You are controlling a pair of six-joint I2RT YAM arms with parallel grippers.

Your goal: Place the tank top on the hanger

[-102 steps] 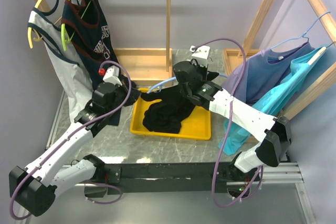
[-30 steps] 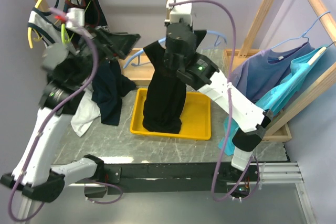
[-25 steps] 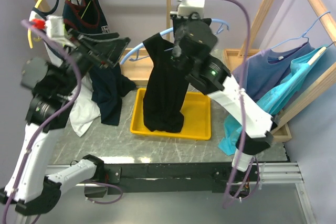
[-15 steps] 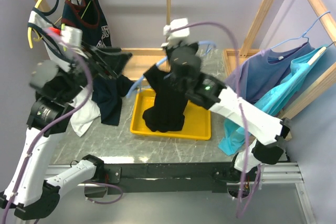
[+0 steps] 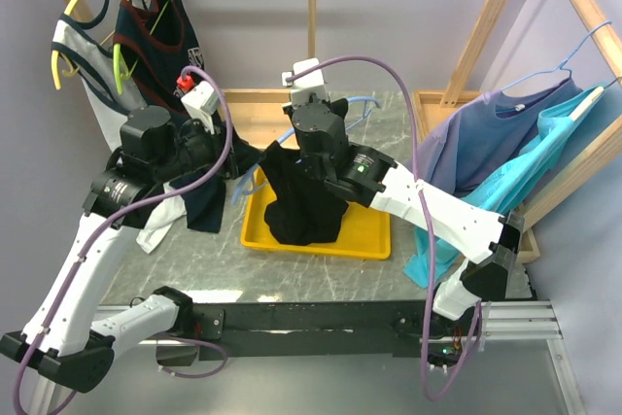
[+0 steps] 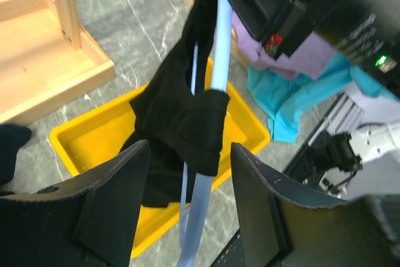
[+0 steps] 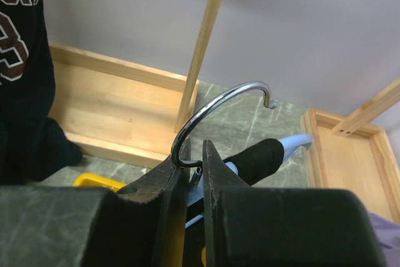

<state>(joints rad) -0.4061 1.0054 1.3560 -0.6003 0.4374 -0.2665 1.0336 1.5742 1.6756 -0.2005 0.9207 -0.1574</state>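
The thin light-blue hanger (image 6: pixel 219 48) slants from the yellow tray's (image 5: pixel 374 240) left edge toward the bench's (image 5: pixel 292 274) far side, metal hook (image 7: pixel 219 101) up. The soft black tank top (image 6: pixel 181 117) drapes it, crumpled into the tray. The right gripper (image 7: pixel 194 154) pinches the hook's neck; the left gripper (image 6: pixel 187 148) gapes around the clothed arm, holding nothing.

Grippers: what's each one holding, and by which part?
Right gripper is shut on the hanger, at the base of its metal hook. Left gripper holds nothing: jaws open either side of the tank top strap.
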